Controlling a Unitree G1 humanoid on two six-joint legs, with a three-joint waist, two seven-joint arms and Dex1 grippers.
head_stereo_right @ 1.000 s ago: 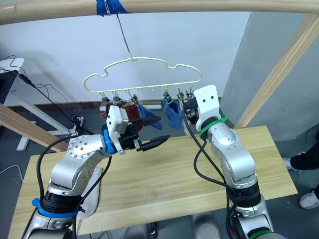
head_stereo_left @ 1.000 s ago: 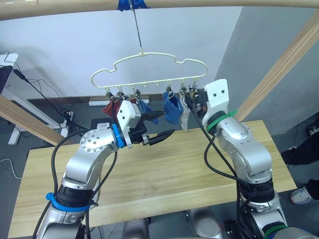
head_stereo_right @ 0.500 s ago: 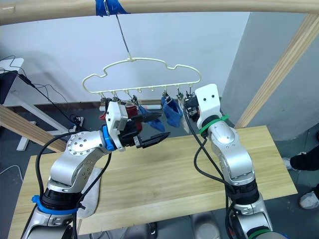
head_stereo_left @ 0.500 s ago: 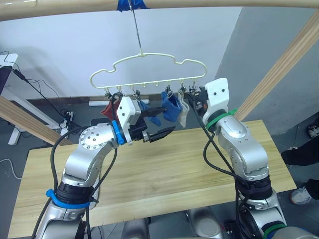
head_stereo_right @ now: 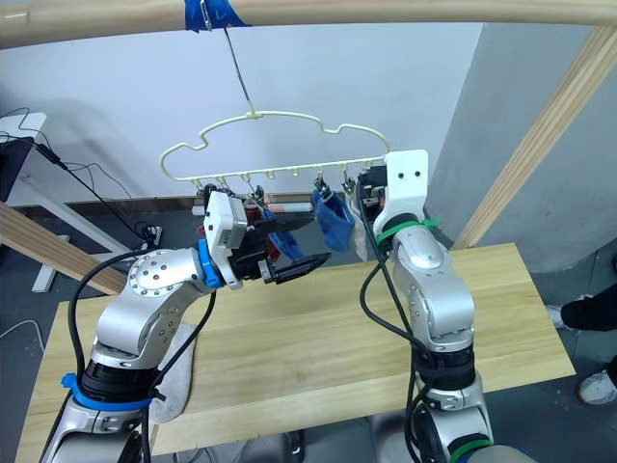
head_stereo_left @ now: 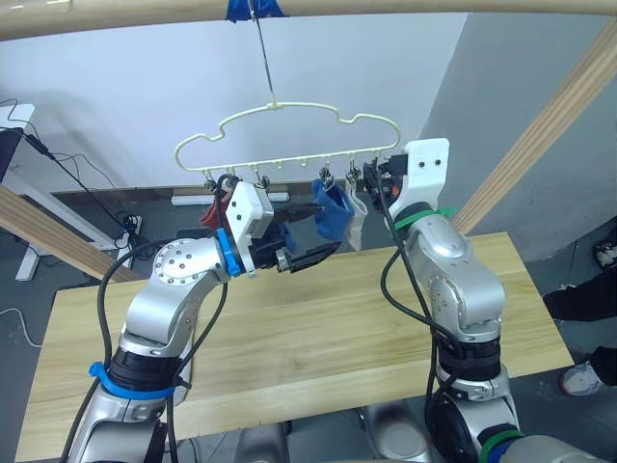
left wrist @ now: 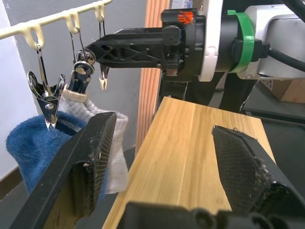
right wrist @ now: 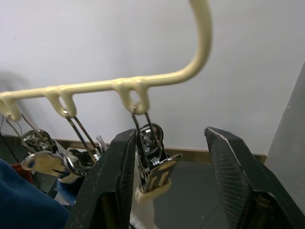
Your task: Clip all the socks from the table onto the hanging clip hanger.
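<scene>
The pale yellow cloud-shaped hanger (head_stereo_left: 289, 135) hangs by its thin hook above the table's (head_stereo_left: 318, 338) far edge. Clipped along its bar hang a dark red sock (head_stereo_left: 210, 212) at left, a blue sock (head_stereo_left: 333, 210) toward the right, and a light grey sock (head_stereo_left: 356, 220) just beside it.

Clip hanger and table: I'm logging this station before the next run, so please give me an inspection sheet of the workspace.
Surface: table of bare wood planks.
Job's things: clip hanger holds a dark red sock, a blue sock and a light grey sock.
Clutter: pale cloth at the near left edge, possibly a sock.
Grippers: left hand open, empty, below the clips. Right hand open, the end clip between its fingers.
Cables: black arm cables; floor cables behind the table.
Surroundings: wooden frame pole; a person's shoe to the right.
</scene>
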